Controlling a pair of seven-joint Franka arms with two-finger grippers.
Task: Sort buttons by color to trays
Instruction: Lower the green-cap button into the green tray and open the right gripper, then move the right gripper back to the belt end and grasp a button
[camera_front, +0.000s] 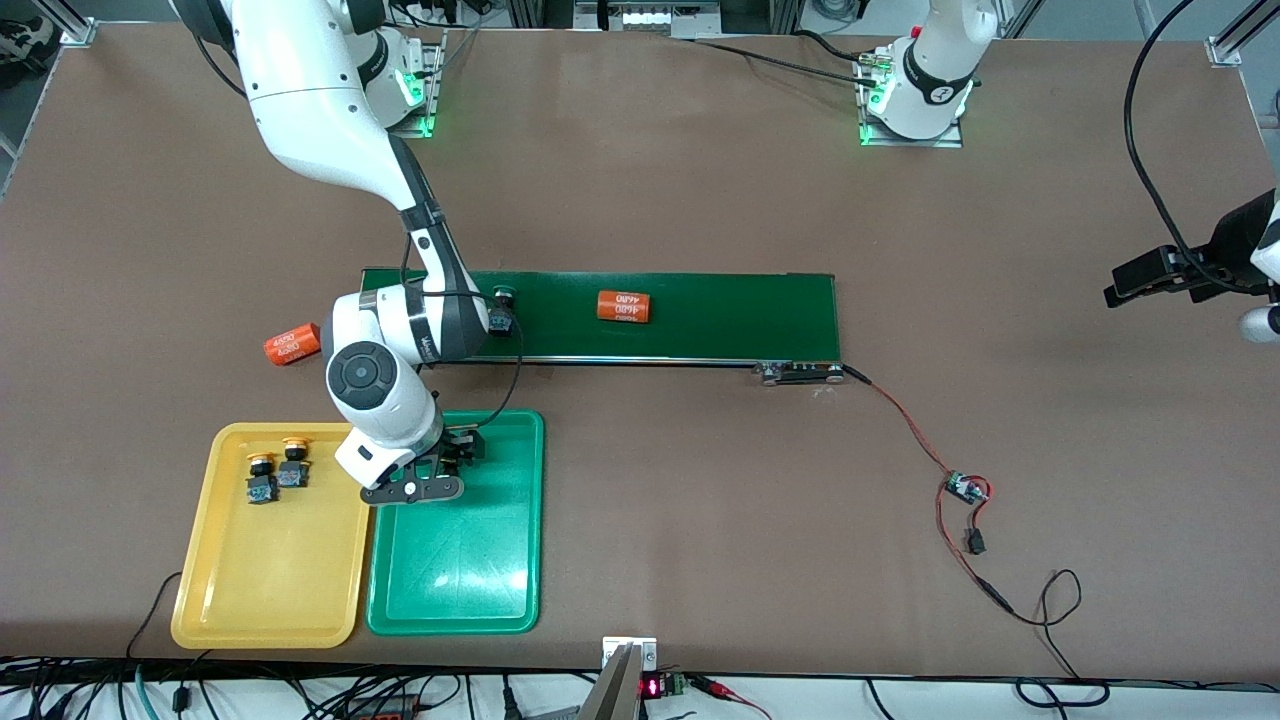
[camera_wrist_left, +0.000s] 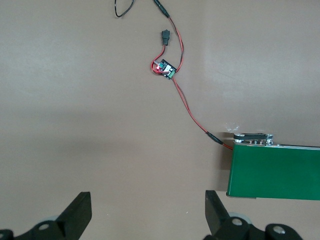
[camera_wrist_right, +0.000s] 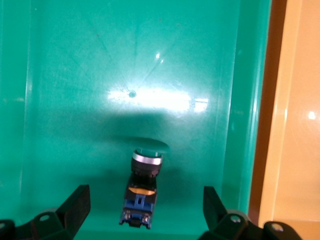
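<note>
Already two yellow-capped push-buttons (camera_front: 277, 470) fill the yellow plastic tray (camera_front: 265, 590); a green-capped push-button (camera_wrist_right: 144, 187) lies between the right tool's (camera_wrist_right: 145, 212) open jaws (one remains on the dark-green conveyor belt (camera_front: 720, 315)); left tool (camera_wrist_left: 147, 215) waits open.

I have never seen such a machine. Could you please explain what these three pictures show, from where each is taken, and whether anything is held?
Two robot arms work at a table. One picture looks down from across the table; the other two come from cameras on each wrist. The right gripper hangs open over the green tray, and a green button lies in the tray between its fingers, unheld. Two yellow buttons lie in the yellow tray. Another green button and an orange cylinder lie on the conveyor belt. The left gripper waits open over bare table.
</note>
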